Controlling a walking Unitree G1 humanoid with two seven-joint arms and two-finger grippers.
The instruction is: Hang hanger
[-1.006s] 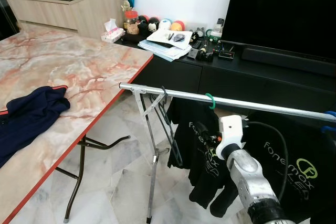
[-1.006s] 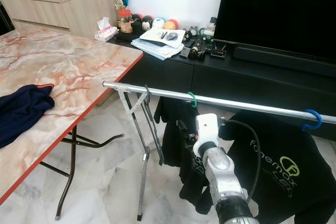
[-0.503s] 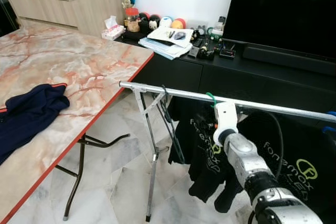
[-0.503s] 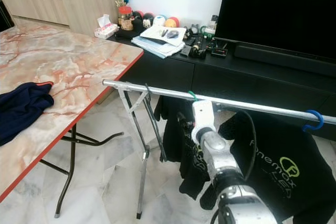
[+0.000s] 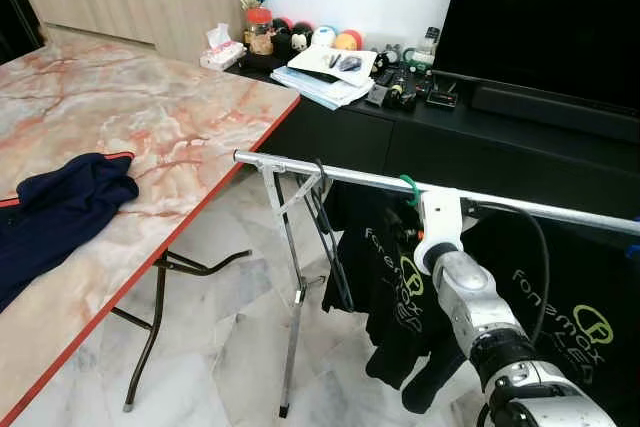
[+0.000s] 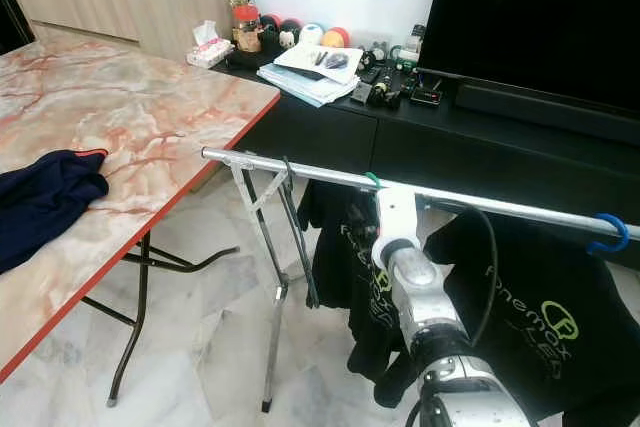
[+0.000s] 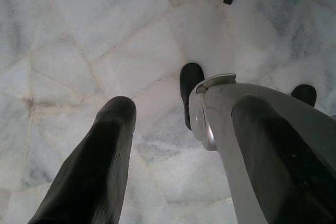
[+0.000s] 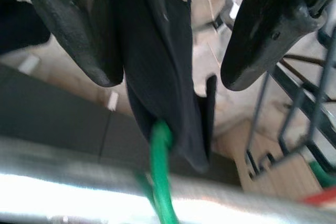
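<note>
A green hanger hook (image 5: 408, 187) sits over the silver rail (image 5: 340, 176) of a clothes rack, and a black printed shirt (image 5: 392, 292) hangs below it. My right wrist (image 5: 440, 222) is pressed up close to the rail right beside that hook. In the right wrist view my right gripper (image 8: 170, 80) is open. The green hook (image 8: 160, 171) lies beyond its fingertips, against neither finger. My left gripper (image 7: 184, 145) hangs open over the marble floor with nothing in it.
A second black shirt (image 5: 570, 317) hangs further right on a blue hook (image 6: 607, 234). The rack's folding legs (image 5: 295, 297) stand on the floor. A marble table (image 5: 150, 117) with a navy garment (image 5: 60, 202) is at the left. A black TV console (image 5: 480, 137) runs behind the rail.
My right wrist has moved a little and is right beside the rail at the green hook. The camera has shifted a little. The hook stays on the rail.
</note>
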